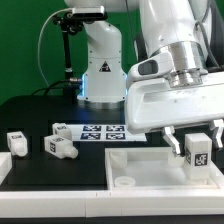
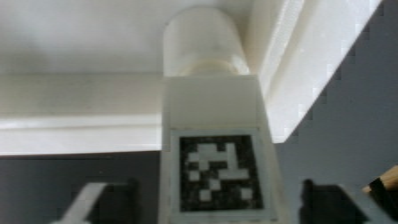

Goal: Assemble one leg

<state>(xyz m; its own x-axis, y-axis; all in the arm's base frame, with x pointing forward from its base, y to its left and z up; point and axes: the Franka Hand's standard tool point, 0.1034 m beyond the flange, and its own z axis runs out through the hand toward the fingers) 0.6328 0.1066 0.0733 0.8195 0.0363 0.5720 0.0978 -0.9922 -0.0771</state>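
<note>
Hand (image 1: 193,143) slightly open, fingers either side of leg (image 1: 198,152) with narrow gaps showing | leg upright at scene's right, its end seated in right corner of white tray piece (image 1: 150,172) | seemingly positioned for screwing it in.

You see the leg (image 2: 214,110) as smooth, matt white plastic, its tag (image 2: 217,166) a flat black-and-white print, and the table (image 1: 30,115) as matt black.
</note>
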